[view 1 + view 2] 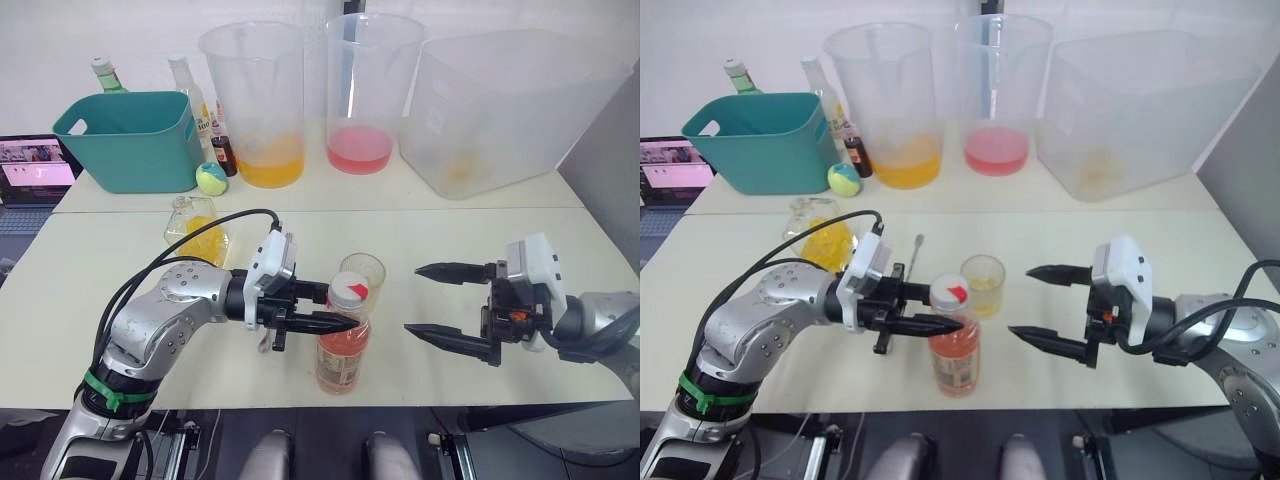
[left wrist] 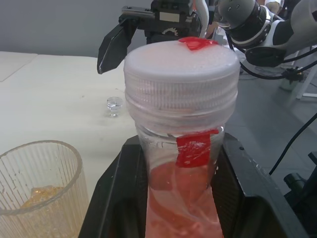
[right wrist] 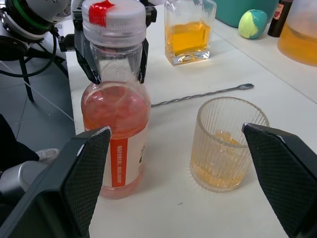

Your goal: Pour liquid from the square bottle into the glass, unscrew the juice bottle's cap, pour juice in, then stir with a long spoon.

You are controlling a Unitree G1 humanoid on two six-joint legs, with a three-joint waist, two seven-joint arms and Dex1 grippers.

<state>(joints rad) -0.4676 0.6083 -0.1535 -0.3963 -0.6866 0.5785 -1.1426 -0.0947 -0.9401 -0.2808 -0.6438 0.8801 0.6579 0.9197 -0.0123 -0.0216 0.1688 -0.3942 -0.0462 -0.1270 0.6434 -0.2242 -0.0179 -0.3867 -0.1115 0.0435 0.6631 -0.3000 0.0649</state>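
The juice bottle [image 1: 342, 350] stands upright near the table's front edge, pink liquid inside and its white cap [image 1: 349, 292] with a red mark still on. My left gripper [image 1: 338, 308] is shut on the bottle just below the cap, one black finger [image 2: 111, 198] on each side. Just behind it stands the glass [image 1: 362, 272], holding a little yellow liquid. The square bottle [image 1: 198, 232] with yellow contents sits further back on the left. The long spoon [image 3: 203, 94] lies flat between them. My right gripper [image 1: 412, 300] hangs open to the right of the bottle and glass, holding nothing.
A teal bin [image 1: 130, 140], two big clear pitchers [image 1: 258, 100] [image 1: 367, 90] and a large clear tub [image 1: 500, 110] line the back table, with a ball [image 1: 211, 178] and several bottles [image 1: 190, 95]. A laptop [image 1: 35, 165] sits far left. A small clear stopper [image 2: 114, 105] lies on the table.
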